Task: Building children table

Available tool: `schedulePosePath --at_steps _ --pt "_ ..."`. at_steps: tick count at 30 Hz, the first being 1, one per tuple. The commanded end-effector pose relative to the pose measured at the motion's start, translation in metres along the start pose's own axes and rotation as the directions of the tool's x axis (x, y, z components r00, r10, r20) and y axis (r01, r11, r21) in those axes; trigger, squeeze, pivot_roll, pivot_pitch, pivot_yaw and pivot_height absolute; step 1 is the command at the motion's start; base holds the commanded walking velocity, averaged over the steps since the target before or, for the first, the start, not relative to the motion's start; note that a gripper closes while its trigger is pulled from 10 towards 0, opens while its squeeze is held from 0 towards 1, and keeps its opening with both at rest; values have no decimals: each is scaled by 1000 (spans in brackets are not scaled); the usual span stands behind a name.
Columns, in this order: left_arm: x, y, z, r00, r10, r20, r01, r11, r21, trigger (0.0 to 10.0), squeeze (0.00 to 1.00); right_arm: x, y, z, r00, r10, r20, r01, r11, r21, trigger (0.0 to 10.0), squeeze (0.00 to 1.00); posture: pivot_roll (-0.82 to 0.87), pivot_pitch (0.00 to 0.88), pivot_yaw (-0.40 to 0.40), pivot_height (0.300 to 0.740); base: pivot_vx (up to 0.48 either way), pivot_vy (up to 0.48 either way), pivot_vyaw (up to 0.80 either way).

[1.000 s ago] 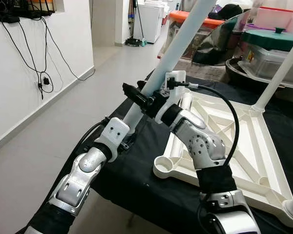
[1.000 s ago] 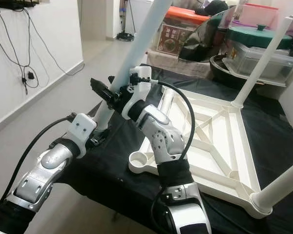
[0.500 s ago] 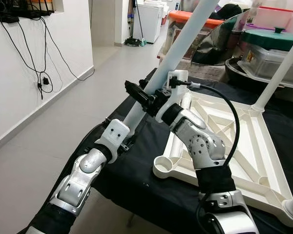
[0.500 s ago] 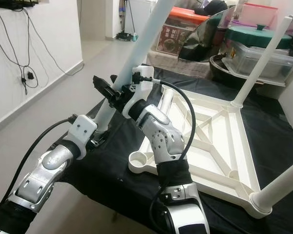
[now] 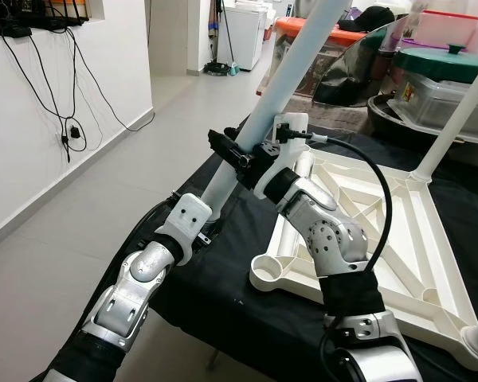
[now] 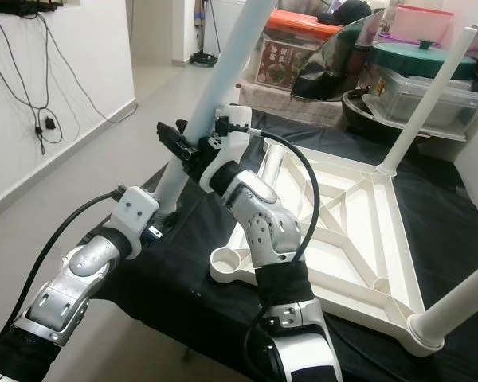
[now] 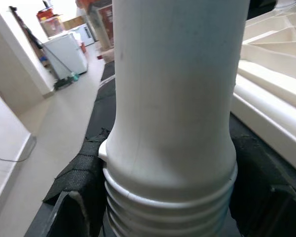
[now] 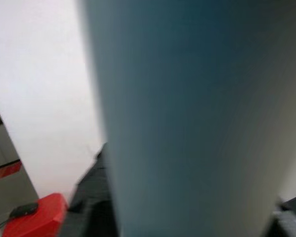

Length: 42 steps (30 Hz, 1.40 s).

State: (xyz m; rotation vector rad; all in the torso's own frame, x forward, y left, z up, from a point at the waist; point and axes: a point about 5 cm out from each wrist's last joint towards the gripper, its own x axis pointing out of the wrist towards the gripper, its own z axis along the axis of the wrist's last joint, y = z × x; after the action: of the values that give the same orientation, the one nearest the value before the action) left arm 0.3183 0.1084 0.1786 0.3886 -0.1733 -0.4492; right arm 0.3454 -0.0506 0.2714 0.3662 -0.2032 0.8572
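1. Since a second ago, the right gripper (image 5: 237, 155) has kept its place on the white table leg (image 5: 283, 83), which still stands at about the same slant.
2. Right fingers pinch the leg mid-shaft; the left gripper (image 5: 211, 213) clasps its threaded foot (image 7: 163, 207) near the edge of the black-draped bench (image 5: 223, 294).
3. Upturned tabletop (image 5: 414, 239) lies alongside, corner socket (image 5: 269, 271) vacant.
4. Step in hand: carrying the leg; next, seat its thread in that socket and twist.

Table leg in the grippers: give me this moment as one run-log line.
phase: leg fitting | left gripper: low on table leg | right gripper: higher up it | leg: tilted | tabletop: upside down on black cloth
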Motion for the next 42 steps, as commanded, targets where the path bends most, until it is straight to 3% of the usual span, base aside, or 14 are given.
schedulePosePath --at_steps 1,2,3,4,5,13,14,17,18,34,35,42 --pt "5 -4 8 999 -28 35 27 999 22 10000 0 0 4 -7 999 19 -31 -19 1000 -6 10000 1000 174 0 -105 740 0 0 0" --pt "5 -4 8 999 -28 35 27 999 22 10000 0 0 4 -7 999 19 -31 -19 1000 -6 10000 1000 174 0 -105 740 0 0 0" --pt "5 -4 8 999 -30 36 30 999 25 10000 0 0 6 -8 999 35 -40 -35 999 -16 10000 498 174 0 -105 740 0 0 0" --pt "5 -4 8 999 -30 36 30 999 25 10000 0 0 6 -8 999 35 -40 -35 999 -16 10000 498 174 0 -105 740 0 0 0" --pt "5 -5 8 999 -31 38 30 999 26 10000 0 0 7 -9 998 37 -42 -37 999 -17 10000 0 173 0 -103 740 0 0 0" --pt "6 -8 11 998 -41 49 40 999 16 10000 0 1 7 -11 998 28 -47 -30 999 -26 10000 0 175 0 -105 740 0 0 0" --pt "6 -9 11 998 -45 50 44 999 19 10000 0 1 7 -12 999 28 -47 -29 999 -24 7333 0 176 0 -105 740 0 0 0" --pt "7 -10 12 998 -47 50 46 999 22 10000 0 1 7 -12 999 27 -46 -28 999 -22 7333 0 176 0 -105 740 0 0 0" --pt "7 -12 12 997 -52 50 51 998 23 10000 0 2 7 -12 999 27 -44 -28 999 -21 0 0 176 0 -105 740 0 0 0" --pt "7 -19 6 997 -70 24 71 997 -35 10000 0 7 5 -4 1000 0 15 0 1000 -5 0 0 177 0 -106 740 0 0 0" --pt "6 -16 5 999 -48 21 49 997 -52 10000 1000 7 4 -4 1000 0 18 0 1000 -6 0 0 176 0 -108 740 0 0 0" --pt "1 -7 -3 1000 -11 -22 10 1000 -26 10000 1000 7 1 3 999 -6 37 7 1000 -17 0 0 177 0 -106 740 0 0 0"
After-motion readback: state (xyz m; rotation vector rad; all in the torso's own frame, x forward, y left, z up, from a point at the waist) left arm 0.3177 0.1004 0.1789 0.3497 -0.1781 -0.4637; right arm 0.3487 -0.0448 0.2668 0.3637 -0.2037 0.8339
